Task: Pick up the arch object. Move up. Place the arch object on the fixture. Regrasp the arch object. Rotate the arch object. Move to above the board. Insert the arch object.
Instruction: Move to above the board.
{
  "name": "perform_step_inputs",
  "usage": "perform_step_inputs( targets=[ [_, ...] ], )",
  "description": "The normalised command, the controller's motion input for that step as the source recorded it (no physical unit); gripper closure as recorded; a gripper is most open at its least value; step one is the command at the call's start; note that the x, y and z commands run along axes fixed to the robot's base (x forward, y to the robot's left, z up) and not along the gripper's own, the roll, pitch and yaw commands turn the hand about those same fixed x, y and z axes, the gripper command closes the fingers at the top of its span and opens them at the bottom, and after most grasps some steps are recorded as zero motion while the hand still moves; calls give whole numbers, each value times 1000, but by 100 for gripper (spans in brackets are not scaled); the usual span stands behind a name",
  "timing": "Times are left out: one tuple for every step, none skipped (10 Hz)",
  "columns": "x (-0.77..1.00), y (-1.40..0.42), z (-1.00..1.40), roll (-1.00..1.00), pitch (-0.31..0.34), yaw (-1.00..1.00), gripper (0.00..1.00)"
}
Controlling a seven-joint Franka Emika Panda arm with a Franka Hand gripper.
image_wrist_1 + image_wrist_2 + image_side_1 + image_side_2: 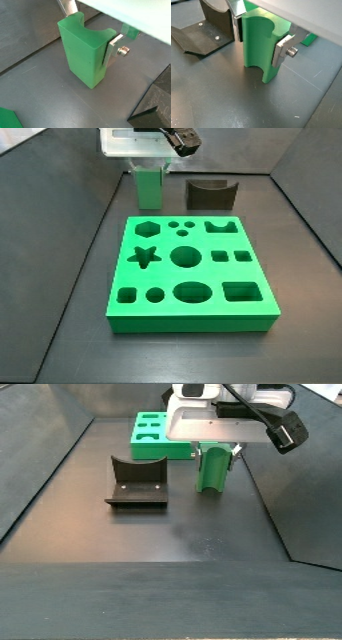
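Arch object (261,47) stands upright on the floor, fixture (136,481) at its 9 o'clock in a side view, board (190,273) beyond. Gripper (90,27) is clamped on its upper end, plates on opposite flat sides. You'll likely find it rigid, light, smooth-faced; grip the flats squarely, since the plastic looks slippery.
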Motion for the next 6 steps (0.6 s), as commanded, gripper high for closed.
perform_step_inputs(
  targets=[
    [220, 384, 1000, -4, -110, 115, 100],
    [216, 382, 1000, -9, -95, 110, 100],
    [199, 356, 1000, -40, -31, 72, 100],
    [188, 330, 1000, -79, 29, 31, 100],
    [183, 323, 1000, -103, 55, 10, 100],
    [173, 305, 1000, -129, 69, -10, 100]
  ],
)
